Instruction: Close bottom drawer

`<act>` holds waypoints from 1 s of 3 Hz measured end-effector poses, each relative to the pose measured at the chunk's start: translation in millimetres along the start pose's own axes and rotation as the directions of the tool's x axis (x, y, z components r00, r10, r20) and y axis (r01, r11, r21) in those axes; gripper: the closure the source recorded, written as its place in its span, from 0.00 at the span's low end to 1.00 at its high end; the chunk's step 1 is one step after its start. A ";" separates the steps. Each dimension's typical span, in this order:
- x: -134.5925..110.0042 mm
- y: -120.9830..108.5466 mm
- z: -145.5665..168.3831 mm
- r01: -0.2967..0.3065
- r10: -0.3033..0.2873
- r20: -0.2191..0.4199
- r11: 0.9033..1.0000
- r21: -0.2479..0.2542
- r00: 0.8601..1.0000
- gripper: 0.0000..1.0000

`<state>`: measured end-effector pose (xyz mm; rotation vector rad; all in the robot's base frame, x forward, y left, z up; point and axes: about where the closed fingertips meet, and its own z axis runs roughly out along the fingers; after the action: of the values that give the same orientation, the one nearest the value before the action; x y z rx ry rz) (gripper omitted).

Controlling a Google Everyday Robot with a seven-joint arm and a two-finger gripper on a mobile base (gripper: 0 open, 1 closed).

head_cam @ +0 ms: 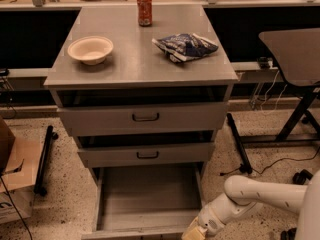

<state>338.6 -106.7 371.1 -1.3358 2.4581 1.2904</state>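
Note:
The bottom drawer (145,194) is pulled far out of the grey cabinet, its long shallow grey tray open and bare. Its front edge runs along the lower border of the view and its handle is out of view. My gripper (192,233) is at the drawer's front right corner, at the very bottom of the view, on the end of the white arm (260,196) that comes in from the right. Only the gripper's pale base shows.
The top drawer (145,117) and middle drawer (146,154) stand slightly out. On the cabinet top are a bowl (90,49), a red can (144,8) and a chip bag (185,46). A cardboard box (12,184) is left, a table leg (295,119) right.

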 end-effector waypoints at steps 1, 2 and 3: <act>7.9 -35.2 43.9 0.003 -0.002 0.031 0.999 -0.042 1.000 1.00; 13.3 -72.1 82.1 0.009 -0.003 0.073 0.997 -0.082 0.997 1.00; 28.8 -118.7 118.2 -0.035 0.050 0.116 0.992 -0.124 0.992 1.00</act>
<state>368.6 -76.4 206.6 -1.1981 2.3752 1.5055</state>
